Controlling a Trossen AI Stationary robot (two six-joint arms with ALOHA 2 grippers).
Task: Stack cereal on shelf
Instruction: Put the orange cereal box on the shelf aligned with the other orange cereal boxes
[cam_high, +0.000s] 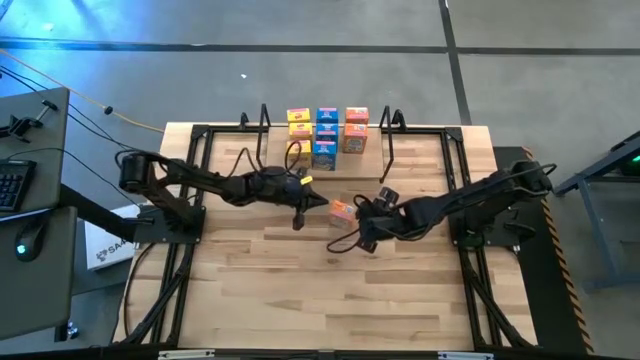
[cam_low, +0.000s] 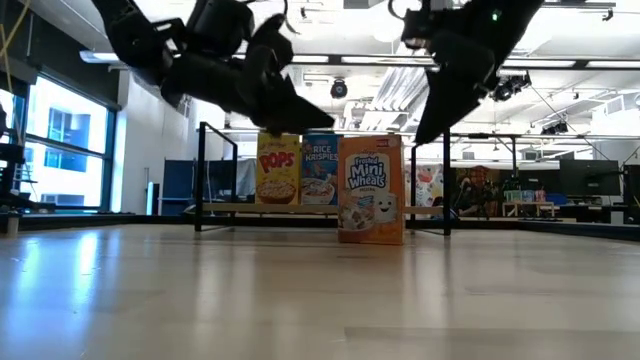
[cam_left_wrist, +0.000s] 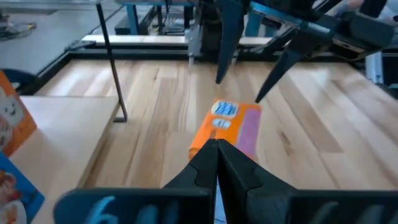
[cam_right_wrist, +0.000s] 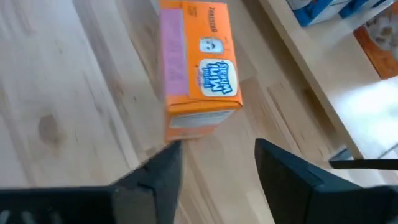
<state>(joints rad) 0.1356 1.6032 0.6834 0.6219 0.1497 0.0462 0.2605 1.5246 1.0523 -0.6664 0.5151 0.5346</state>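
Right gripper: fingers parted, holding nothing, poised just to the right of the orange cereal box, which stands upright on the tabletop in front of the shelf. Left gripper: clenched empty, beside that box. Remaining boxes sit on the shelf, in rows one behind another.

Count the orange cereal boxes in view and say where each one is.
3. Two orange boxes sit at the right end of the shelf. One Mini Wheats box stands on the table in front of it. Others may be hidden behind.
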